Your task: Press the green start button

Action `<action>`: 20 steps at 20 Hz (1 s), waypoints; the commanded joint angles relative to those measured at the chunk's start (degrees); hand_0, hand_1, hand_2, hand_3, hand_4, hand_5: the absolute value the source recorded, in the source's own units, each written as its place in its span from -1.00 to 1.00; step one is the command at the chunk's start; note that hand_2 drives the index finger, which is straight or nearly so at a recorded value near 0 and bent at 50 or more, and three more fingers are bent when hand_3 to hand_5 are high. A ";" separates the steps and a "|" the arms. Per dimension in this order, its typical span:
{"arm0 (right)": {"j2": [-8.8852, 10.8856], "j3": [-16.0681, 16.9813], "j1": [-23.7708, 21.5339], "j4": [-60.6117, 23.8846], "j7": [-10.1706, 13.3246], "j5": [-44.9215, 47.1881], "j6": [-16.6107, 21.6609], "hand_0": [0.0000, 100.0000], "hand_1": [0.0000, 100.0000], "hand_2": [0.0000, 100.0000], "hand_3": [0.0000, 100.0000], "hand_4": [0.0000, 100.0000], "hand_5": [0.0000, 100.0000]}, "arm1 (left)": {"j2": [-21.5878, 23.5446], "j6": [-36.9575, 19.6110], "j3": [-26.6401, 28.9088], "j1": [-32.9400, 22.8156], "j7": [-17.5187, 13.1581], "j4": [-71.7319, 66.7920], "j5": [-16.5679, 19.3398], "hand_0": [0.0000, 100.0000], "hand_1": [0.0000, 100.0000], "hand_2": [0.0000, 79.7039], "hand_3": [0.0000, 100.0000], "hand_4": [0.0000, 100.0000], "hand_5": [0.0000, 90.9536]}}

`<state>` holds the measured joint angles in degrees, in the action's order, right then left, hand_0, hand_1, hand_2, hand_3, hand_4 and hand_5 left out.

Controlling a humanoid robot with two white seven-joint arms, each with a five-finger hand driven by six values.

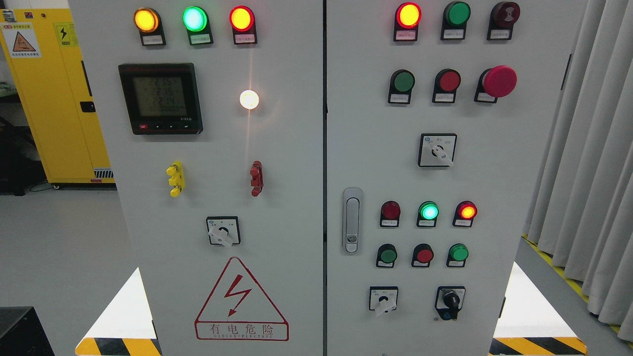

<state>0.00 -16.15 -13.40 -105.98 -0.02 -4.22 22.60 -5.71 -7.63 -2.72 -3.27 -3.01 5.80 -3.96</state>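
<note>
A grey control cabinet is shown, with a green push button at one o'clock and a lit white lamp at eleven o'clock.

A tall grey control cabinet fills the room's middle. To its left stands a yellow safety cabinet on pale grey floor. Grey pleated curtains hang to its right, above yellow-black hazard striping.

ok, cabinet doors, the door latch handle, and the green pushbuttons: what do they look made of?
Cabinet doors: likely painted sheet metal, flat light-grey matte surface. Door latch handle: looks like brushed or chromed metal, silvery sheen. Green pushbuttons: probably glossy plastic caps in black plastic bezels; cannot confirm from this view.
</note>
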 commanded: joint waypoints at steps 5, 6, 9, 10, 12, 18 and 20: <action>-1.14 0.33 -0.57 -0.02 -0.16 -0.09 0.07 -0.26 0.03 -1.00 -1.00 -1.00 -1.00 | 0.00 -0.02 0.00 0.02 0.02 0.00 0.00 -0.76 0.11 -1.00 -1.00 -1.00 -1.00; -1.23 0.33 -0.57 -0.10 -0.16 -0.09 0.07 -0.27 0.02 -1.00 -1.00 -1.00 -1.00 | 0.00 -0.02 0.00 0.02 0.02 0.00 0.00 -0.76 0.11 -1.00 -1.00 -1.00 -1.00; -1.14 0.33 -0.66 0.07 0.11 -0.09 0.07 -0.27 0.02 -1.00 -1.00 -1.00 -1.00 | 0.00 -0.02 0.00 0.02 0.02 0.00 0.00 -0.76 0.11 -1.00 -1.00 -1.00 -1.00; -1.14 0.33 -0.57 0.16 0.11 -0.78 -0.01 -0.27 0.02 -1.00 -1.00 -1.00 -1.00 | 0.00 -0.02 0.00 0.02 0.02 0.00 0.00 -0.76 0.11 -1.00 -1.00 -1.00 -1.00; -1.14 0.94 -0.14 0.16 0.28 -6.47 -0.01 -0.28 0.05 -1.00 -1.00 -1.00 -1.00 | 0.00 -0.02 0.00 0.02 0.02 0.00 0.00 -0.76 0.11 -1.00 -1.00 -1.00 -1.00; -1.41 9.72 3.64 0.16 5.46 -34.85 0.07 -0.36 0.63 -1.00 0.05 0.32 0.31 | 0.00 -0.02 0.00 0.02 0.02 0.00 0.00 -0.76 0.11 -1.00 -1.00 -1.00 -1.00; -1.49 11.31 5.83 1.12 6.26 -42.41 -0.01 -0.24 0.76 -1.00 0.58 0.77 0.90 | 0.00 -0.02 0.00 0.02 0.02 0.00 0.00 -0.76 0.11 -1.00 -1.00 -1.00 -1.00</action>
<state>0.00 -12.03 -11.18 -105.81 4.67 -27.63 22.69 -5.71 -7.62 -2.72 -3.25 -3.01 5.80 -3.95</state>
